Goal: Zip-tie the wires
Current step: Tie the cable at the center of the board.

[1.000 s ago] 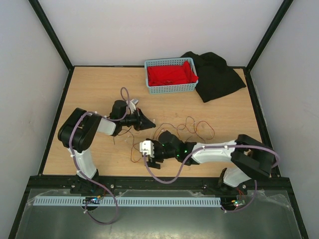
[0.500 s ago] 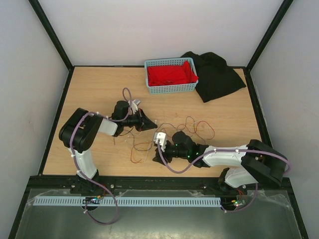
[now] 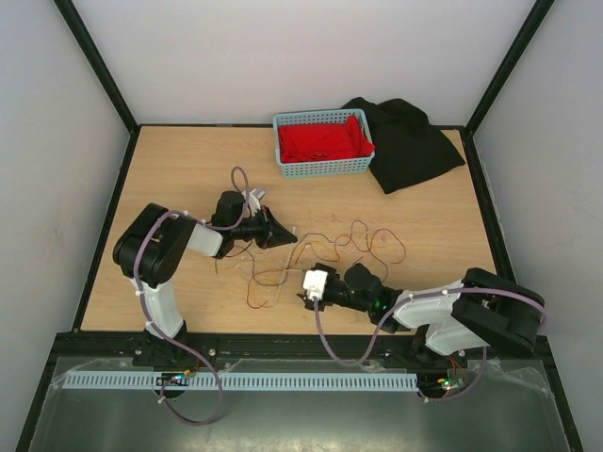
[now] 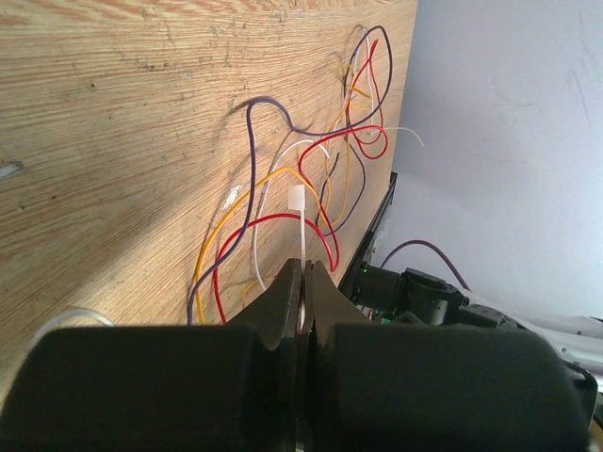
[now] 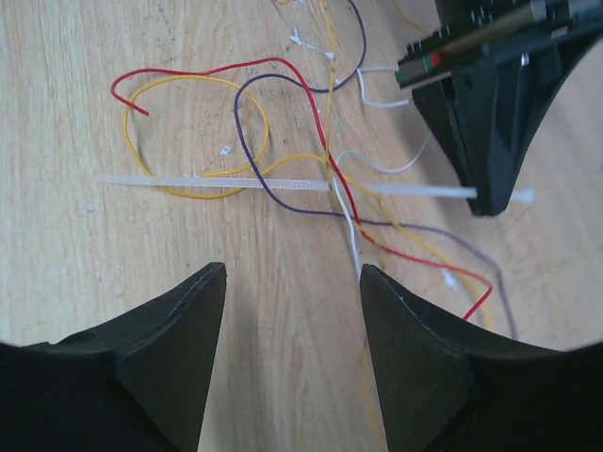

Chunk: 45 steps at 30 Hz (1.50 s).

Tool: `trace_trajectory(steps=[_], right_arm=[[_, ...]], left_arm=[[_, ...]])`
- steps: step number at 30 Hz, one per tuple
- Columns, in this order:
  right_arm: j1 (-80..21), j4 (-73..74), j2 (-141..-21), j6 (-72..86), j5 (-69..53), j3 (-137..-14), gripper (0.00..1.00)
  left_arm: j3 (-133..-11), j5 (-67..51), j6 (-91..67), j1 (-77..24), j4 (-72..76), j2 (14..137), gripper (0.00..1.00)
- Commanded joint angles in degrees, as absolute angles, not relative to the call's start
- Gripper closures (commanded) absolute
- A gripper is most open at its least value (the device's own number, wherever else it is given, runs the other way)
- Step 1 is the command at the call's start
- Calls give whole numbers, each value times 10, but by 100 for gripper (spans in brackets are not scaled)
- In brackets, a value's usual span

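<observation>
The wires are thin curly red, yellow, purple and white strands, spread on the wooden table between my two grippers. My left gripper is shut on the zip tie, a whitish strip that runs out from its closed tips. In the right wrist view the zip tie lies flat across the table. Red and purple wires cross it. My right gripper is open and empty, low over bare wood just short of the strip. In the top view it sits at the wires' near edge.
A light blue basket holding a red cloth stands at the back. A black cloth lies to its right. Small white scraps lie among the wires. The table's front edge runs close behind my right arm.
My right gripper has drawn back to the right, toward its base, and away from the wires' left part. My left gripper has stayed in place, still shut on the zip tie.
</observation>
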<state>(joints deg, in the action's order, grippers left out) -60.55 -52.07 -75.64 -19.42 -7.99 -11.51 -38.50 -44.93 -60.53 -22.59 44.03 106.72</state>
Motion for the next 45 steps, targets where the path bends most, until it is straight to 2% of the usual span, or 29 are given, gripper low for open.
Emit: trace_trajectory(steps=[1,16,32,45], right_arm=[[-638,-588,-792,-341,-35,-124,30],[-691,-748,-952,-502,69,-117,31],[-725,-813,-1070,-555,82,-168,31],[-726,-872,-1133,-566,96,-187,37]], left_arm=[[-387,-446,-601,-228,454,1075,100],[-390,-452,-610,-228,454,1082,100],[-389,-453,-613,-228,453,1083,100],[-390,-453,-618,-232,453,1083,100]])
